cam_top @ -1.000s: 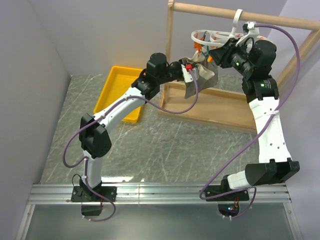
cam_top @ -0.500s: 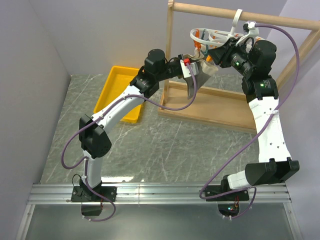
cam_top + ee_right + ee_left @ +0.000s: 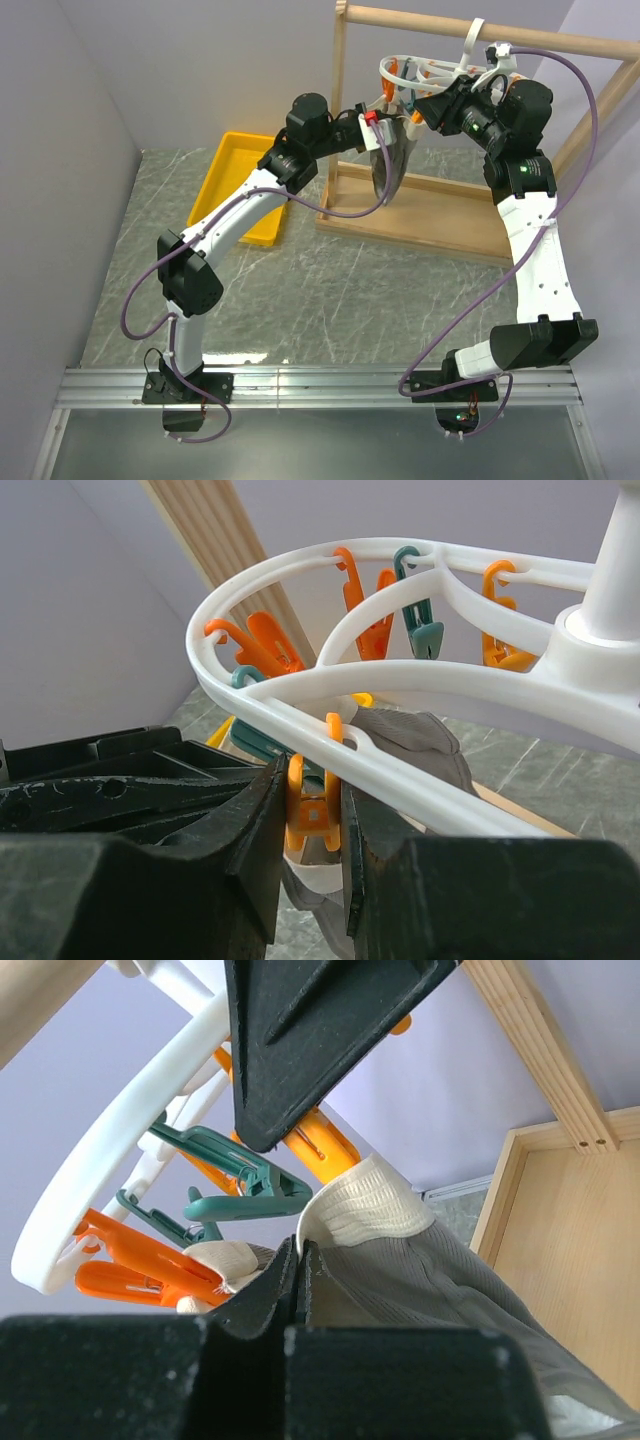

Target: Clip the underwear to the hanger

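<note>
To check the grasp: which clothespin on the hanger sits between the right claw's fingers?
The orange clothespin under the near rim of the hanger: the right claw pinches it, while the other pins hang farther back.

We can read no writing, number or brand in any of the three views. The underwear [image 3: 430,1270] shows us only a ribbed beige waistband [image 3: 365,1208], and the hanger [image 3: 400,675] and the orange clothespin [image 3: 310,815] are plain plastic.

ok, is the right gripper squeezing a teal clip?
No, the clip pinched in the right gripper is orange.
</note>
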Controlling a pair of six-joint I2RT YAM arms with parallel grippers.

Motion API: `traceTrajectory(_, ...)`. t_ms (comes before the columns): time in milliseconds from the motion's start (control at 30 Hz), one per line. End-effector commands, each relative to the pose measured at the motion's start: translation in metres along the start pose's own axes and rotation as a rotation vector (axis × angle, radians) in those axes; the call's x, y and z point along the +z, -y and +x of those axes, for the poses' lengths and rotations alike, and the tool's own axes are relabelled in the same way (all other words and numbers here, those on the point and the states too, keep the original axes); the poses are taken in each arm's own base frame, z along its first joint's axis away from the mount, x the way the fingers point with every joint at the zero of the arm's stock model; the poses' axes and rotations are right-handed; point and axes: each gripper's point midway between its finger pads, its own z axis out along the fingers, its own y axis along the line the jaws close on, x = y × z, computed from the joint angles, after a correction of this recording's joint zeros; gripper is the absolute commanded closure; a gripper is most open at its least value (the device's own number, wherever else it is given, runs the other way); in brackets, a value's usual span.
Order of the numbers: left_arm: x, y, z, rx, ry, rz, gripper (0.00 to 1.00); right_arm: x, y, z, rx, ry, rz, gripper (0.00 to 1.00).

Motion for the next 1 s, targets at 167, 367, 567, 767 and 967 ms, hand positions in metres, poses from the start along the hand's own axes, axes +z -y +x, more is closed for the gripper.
traceTrajectory(167, 0.000, -0.004, -0.020, 0.019, 0.053, 0.020, 0.99, -0.001, -0.029, 0.013, 0.048, -0.055, -0.147, 1.00)
traceTrajectory(367, 0.002, 0.002, -0.017, 0.010, 0.052, 0.043, 0.99, -0.003, -0.031, 0.011, 0.071, -0.045, -0.172, 1.00)
traceTrajectory(567, 0.003, -0.001, -0.022, -0.001, 0.064, 0.039, 0.99, -0.004, -0.032, 0.017, 0.057, -0.062, -0.183, 1.00)
traceTrajectory(767, 0.004, -0.001, -0.025, -0.009, 0.069, 0.049, 1.00, -0.004, -0.034, 0.022, 0.054, -0.075, -0.211, 1.00)
traceTrajectory(967, 0.004, 0.001, -0.025, -0.008, 0.069, 0.063, 1.00, -0.005, -0.037, 0.021, 0.054, -0.073, -0.230, 1.00)
